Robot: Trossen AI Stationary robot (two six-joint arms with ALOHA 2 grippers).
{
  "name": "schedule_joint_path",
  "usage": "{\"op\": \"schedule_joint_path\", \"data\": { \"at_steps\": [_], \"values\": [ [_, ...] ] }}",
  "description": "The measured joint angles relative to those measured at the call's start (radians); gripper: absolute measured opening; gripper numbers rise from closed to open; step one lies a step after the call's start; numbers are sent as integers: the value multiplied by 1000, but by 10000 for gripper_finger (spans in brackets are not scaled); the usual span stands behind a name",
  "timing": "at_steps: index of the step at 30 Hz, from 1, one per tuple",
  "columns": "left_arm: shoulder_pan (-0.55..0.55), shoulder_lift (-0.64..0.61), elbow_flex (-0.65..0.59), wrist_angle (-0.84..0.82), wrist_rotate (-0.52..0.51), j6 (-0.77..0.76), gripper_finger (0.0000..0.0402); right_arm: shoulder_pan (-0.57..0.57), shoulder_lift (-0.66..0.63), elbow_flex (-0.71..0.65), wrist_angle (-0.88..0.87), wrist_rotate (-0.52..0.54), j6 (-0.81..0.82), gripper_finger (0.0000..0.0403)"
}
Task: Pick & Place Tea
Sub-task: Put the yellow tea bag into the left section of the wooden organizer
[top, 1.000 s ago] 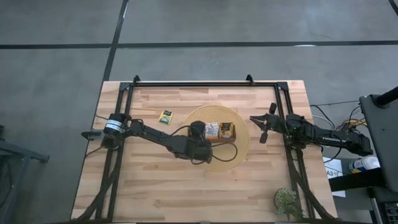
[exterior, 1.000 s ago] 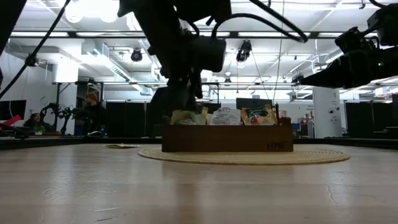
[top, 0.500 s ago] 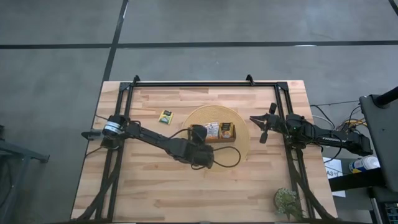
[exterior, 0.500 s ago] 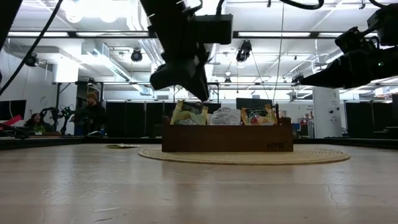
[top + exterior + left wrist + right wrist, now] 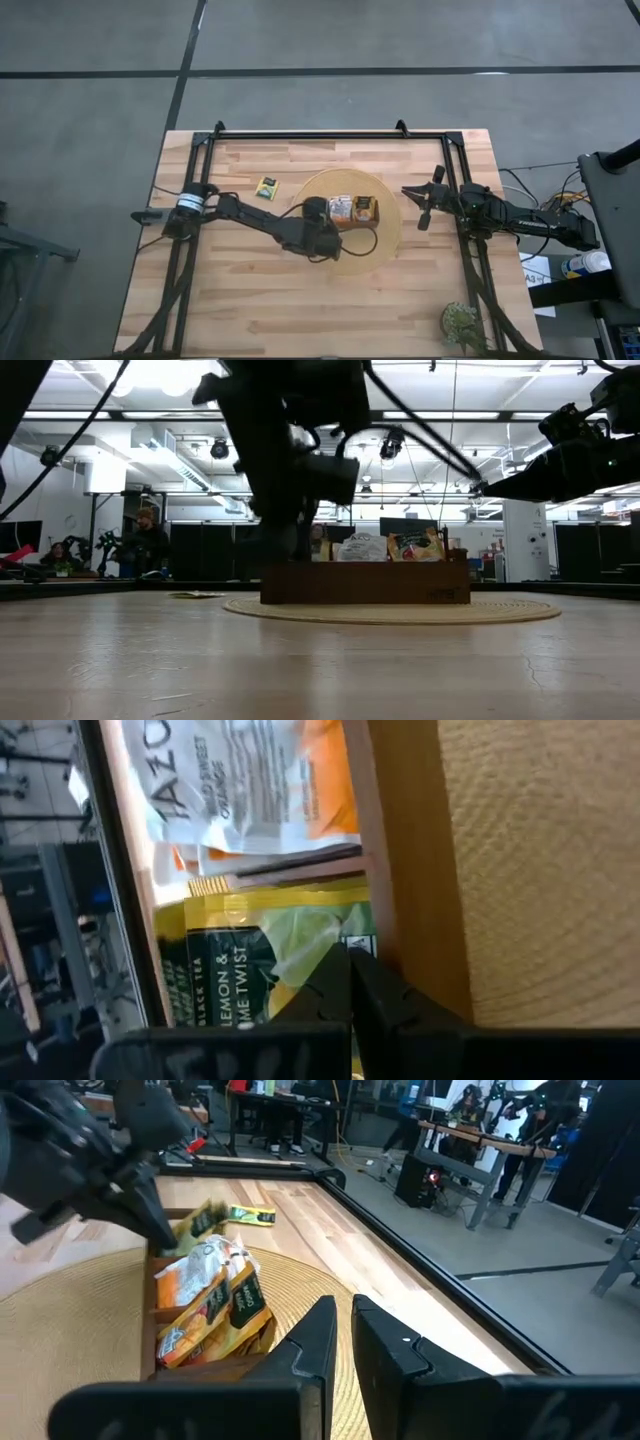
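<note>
A brown wooden tray (image 5: 347, 224) stands on a round woven mat (image 5: 388, 236). Its middle compartment holds a white-and-orange tea packet (image 5: 340, 209). The right compartment holds an orange one (image 5: 365, 209). A yellow-green packet (image 5: 250, 960) lies in the left compartment. My left gripper (image 5: 322, 214) is shut and reaches down into that compartment, tips on the packet. Another yellow-green packet (image 5: 266, 187) lies flat on the table, left of the mat. My right gripper (image 5: 420, 205) hangs shut over the table's right side, clear of everything. My left gripper has its shut fingertips (image 5: 335, 982) against the printed face of the yellow-green packet (image 5: 300, 945), close to the tray's near wall (image 5: 400, 870). The fingers slant down from the table's left and near side. The packet lies inside the left compartment, between the tray walls.
A black frame (image 5: 330, 134) runs along the table's far edge and down both sides. A small plant (image 5: 460, 325) stands at the near right corner. Bare wood lies along the near side of the table.
My left gripper has come down into the tray's left compartment and shut its fingers. Half a second ago the yellow-green packet stood upright in the tray; now the gripper is on it.
</note>
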Motion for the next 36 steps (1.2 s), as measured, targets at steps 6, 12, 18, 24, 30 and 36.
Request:
{"op": "schedule_joint_path", "data": {
  "at_steps": [6,12,18,24,30,36],
  "values": [
    [-2,46,9,23,-4,-18,0,0,2,0,0,0,-1,34],
    [-26,46,66,12,47,-65,0,0,6,0,-1,0,-1,34],
    [-54,24,172,-55,63,-74,0,0,6,0,-1,0,3,34],
    [-56,21,269,-165,13,-125,0,0,7,0,-1,0,3,34],
    [-52,21,248,-196,37,-157,0,0,8,0,-1,0,5,34],
    [-47,21,152,-186,74,-203,0,0,8,0,-1,0,6,34]
  ]
}}
